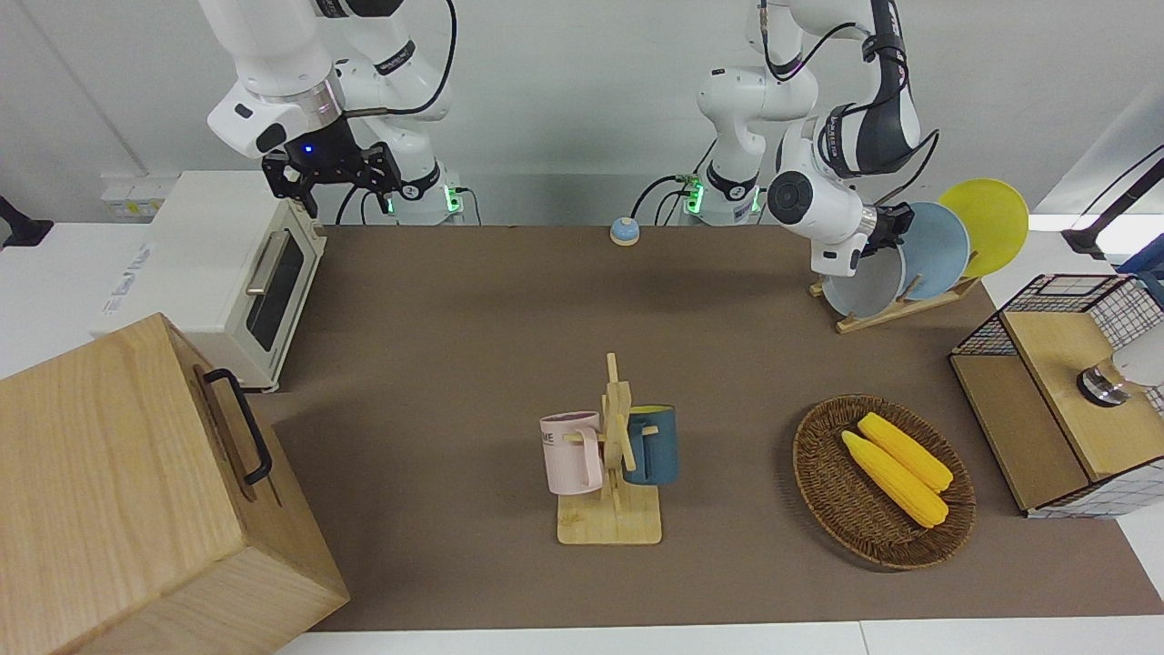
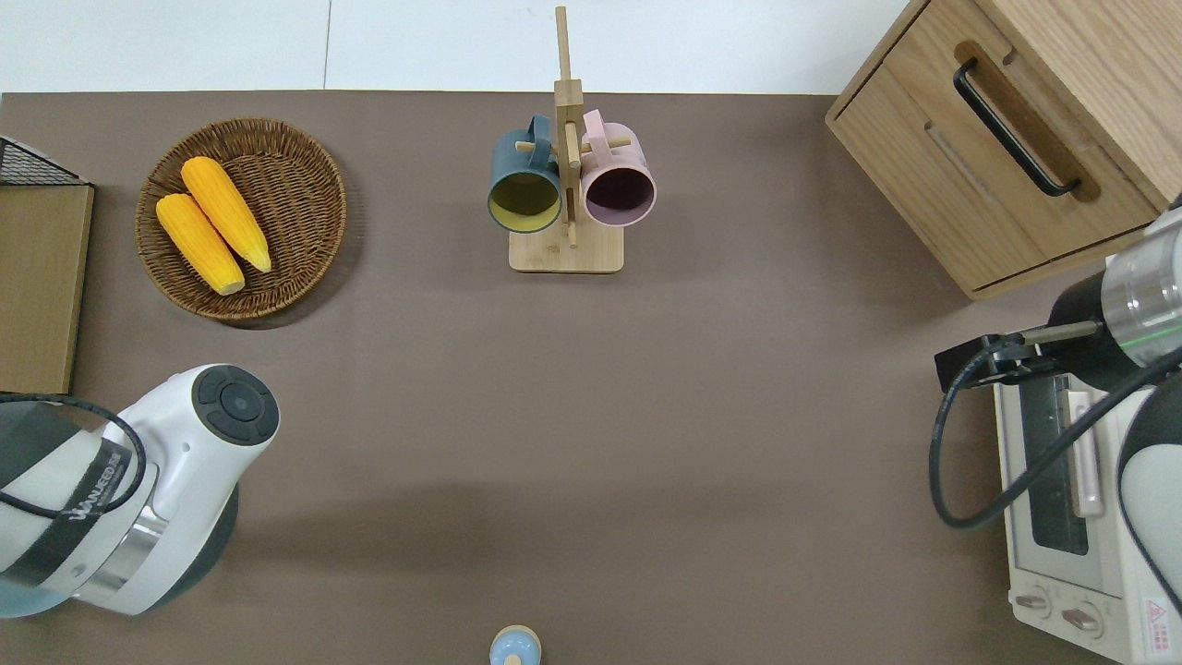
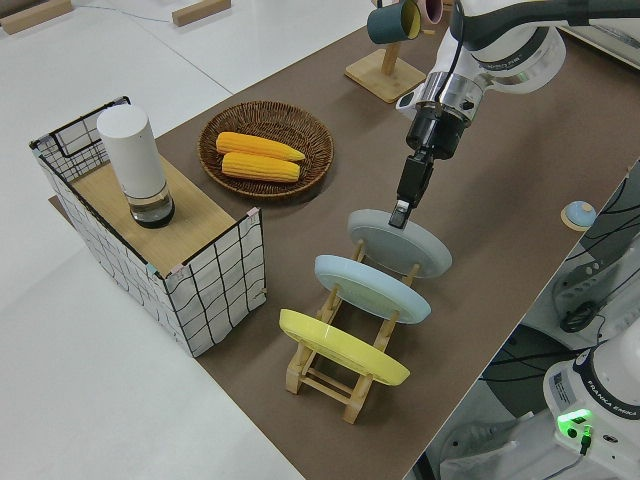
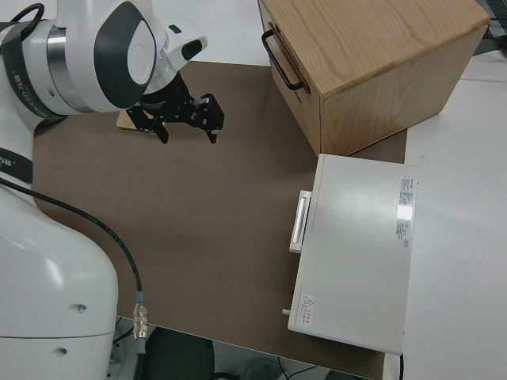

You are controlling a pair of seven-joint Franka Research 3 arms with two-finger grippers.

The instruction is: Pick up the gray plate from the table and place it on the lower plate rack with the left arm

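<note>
The placing step looks nearly done: the gray plate [image 3: 402,243] stands tilted in the end slot of the lower plate rack [image 3: 330,371], beside the light blue plate [image 3: 372,288]. The left gripper [image 3: 401,212] is pinching its upper rim. Next it should let go and lift clear. The plate is pale, round and shallow-rimmed. The right arm is parked.

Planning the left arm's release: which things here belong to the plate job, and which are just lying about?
Job:
gray plate, standing in the lower plate rack
left gripper, at the plate's rim

Lying about:
light blue plate, yellow plate
mug stand
corn basket
toaster oven
wooden cabinet
right arm, parked
</note>
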